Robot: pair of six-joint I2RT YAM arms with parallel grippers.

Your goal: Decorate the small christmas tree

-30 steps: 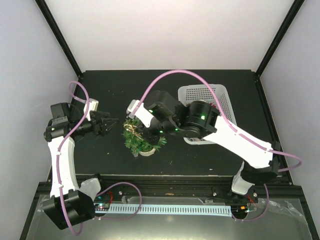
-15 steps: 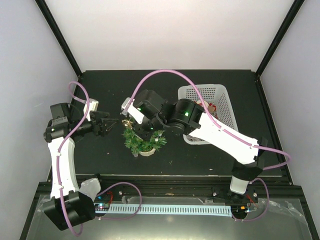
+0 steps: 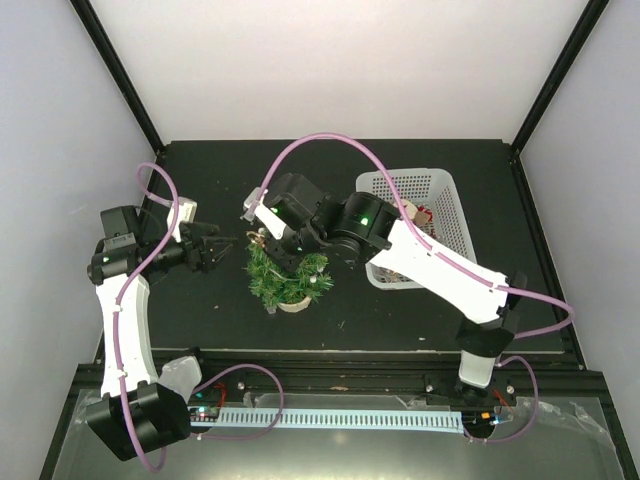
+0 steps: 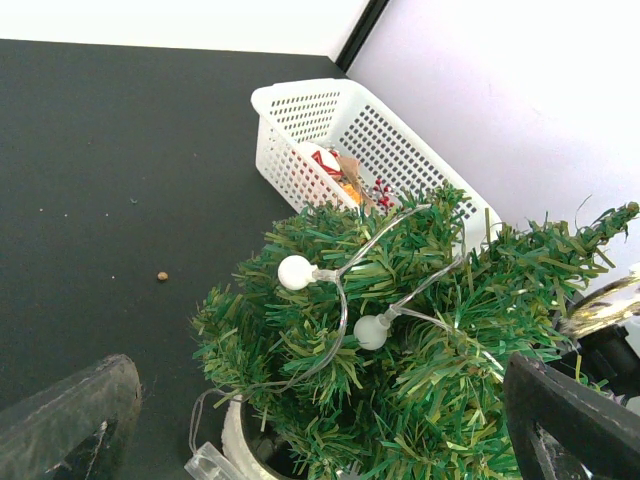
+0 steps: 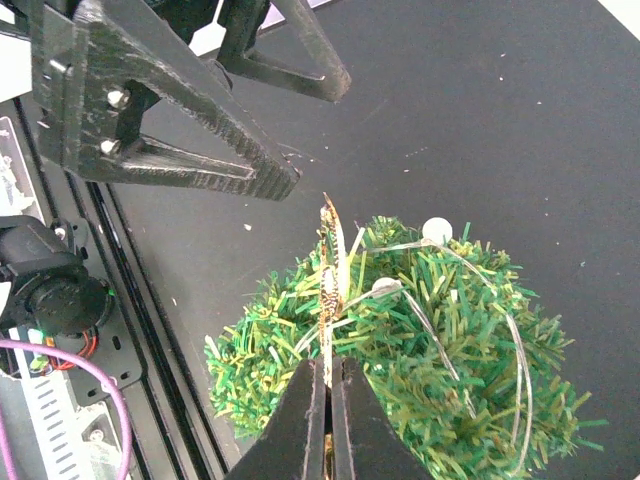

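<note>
The small christmas tree point(image 3: 288, 278) stands mid-table on a pale round base, with a clear light string and white bulbs point(image 4: 296, 272) draped over it. My right gripper point(image 3: 264, 240) hangs over the tree's far-left top, shut on a thin gold glittery ornament point(image 5: 330, 270) that points out past the fingertips above the branches point(image 5: 430, 370). My left gripper point(image 3: 218, 250) stays open just left of the tree. In the left wrist view the tree point(image 4: 420, 340) fills the space between its spread fingers point(image 4: 70, 415), without touching them.
A white mesh basket point(image 3: 415, 190) with several ornaments point(image 4: 330, 165) stands right of and behind the tree. The light string's clear battery box point(image 4: 210, 462) lies by the tree's base. The right arm spans the table from the near right. Black frame posts border the table.
My right arm has shifted a little and come down slightly with the gold ornament, still above the tree's far-left top. The left arm has not moved.
</note>
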